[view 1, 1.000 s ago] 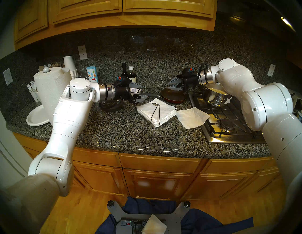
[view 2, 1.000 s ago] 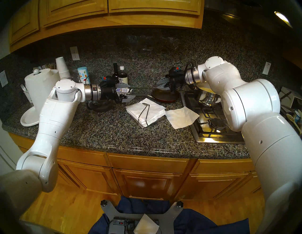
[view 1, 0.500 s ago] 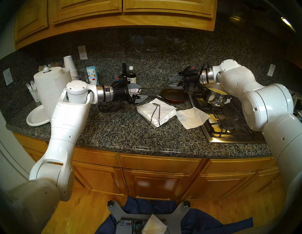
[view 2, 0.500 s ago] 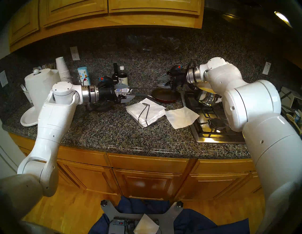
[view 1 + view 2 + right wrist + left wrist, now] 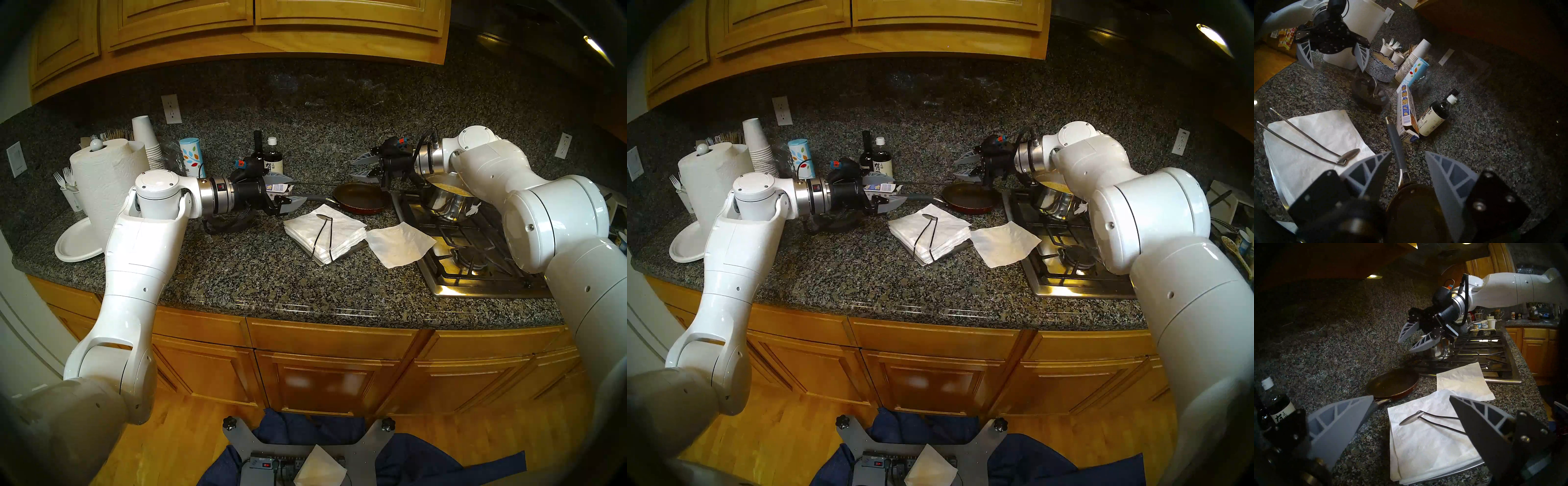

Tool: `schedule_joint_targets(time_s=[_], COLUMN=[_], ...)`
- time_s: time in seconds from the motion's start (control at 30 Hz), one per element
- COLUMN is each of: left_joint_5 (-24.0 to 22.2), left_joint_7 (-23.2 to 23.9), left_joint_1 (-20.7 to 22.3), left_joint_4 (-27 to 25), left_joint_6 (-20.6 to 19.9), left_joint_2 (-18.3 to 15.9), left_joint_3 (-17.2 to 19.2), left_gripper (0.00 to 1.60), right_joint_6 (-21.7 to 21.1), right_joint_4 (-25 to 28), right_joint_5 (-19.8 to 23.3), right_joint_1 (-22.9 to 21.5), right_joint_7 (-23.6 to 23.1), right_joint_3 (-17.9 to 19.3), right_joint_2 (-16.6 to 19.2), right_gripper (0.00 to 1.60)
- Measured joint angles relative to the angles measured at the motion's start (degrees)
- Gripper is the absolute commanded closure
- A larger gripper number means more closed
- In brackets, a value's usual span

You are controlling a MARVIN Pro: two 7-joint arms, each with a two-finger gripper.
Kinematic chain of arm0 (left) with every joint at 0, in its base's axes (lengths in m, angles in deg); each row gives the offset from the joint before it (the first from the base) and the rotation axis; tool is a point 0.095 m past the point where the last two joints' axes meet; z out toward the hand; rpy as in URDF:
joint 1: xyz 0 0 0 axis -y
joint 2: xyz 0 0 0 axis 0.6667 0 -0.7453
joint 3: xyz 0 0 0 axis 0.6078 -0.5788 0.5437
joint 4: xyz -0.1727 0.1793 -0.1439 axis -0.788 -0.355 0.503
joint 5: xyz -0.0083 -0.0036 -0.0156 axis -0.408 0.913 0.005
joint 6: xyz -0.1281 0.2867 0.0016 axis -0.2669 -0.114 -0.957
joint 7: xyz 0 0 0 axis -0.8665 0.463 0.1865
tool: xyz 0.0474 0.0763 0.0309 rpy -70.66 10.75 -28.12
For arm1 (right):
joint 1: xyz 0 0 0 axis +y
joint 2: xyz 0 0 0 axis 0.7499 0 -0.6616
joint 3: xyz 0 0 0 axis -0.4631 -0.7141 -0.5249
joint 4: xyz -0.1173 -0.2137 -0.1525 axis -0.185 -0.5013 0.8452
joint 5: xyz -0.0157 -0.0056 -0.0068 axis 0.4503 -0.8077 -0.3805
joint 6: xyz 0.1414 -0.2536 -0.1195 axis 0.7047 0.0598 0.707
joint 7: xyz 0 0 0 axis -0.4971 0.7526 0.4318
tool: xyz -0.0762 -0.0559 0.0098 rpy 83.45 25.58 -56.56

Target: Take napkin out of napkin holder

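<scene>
On the counter [image 5: 258,285], right of the napkin holder [image 5: 357,247]: one loose napkin [image 5: 400,243].
Its far corner overlaps the stove [image 5: 475,271] edge. Left tool [image 5: 291,190] hovers wide apart, empty, over the pan handle and napkins; right tool hovers half open, empty, over the frying pan [image 5: 361,200].

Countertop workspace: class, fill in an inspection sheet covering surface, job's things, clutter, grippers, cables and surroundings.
Surface: granite countertop, gas stove at right.
Job's things: napkin lies loose, partly over the stove edge; napkin holder has its wire arm down on the stack.
Clutter: frying pan, pot, bottles, paper towel roll, cups.
Grippers: left gripper and right gripper open, empty.
Cables: black cable at right wrist.
Surroundings: wooden cabinets.
</scene>
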Motion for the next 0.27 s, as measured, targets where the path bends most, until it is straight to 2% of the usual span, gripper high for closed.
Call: schedule_joint_targets(time_s=[0.27], left_joint_5=[0.0], left_joint_7=[-0.7], left_joint_1=[-0.8], left_joint_4=[-1.1], left_joint_6=[-1.0], left_joint_2=[0.4], left_joint_3=[0.5], left_gripper=[0.0], right_joint_6=[0.9], right_joint_4=[-0.2], right_joint_5=[0.0], right_joint_1=[0.1], right_joint_7=[0.9], right_joint_3=[0.1], right_joint_2=[0.0], right_gripper=[0.63])
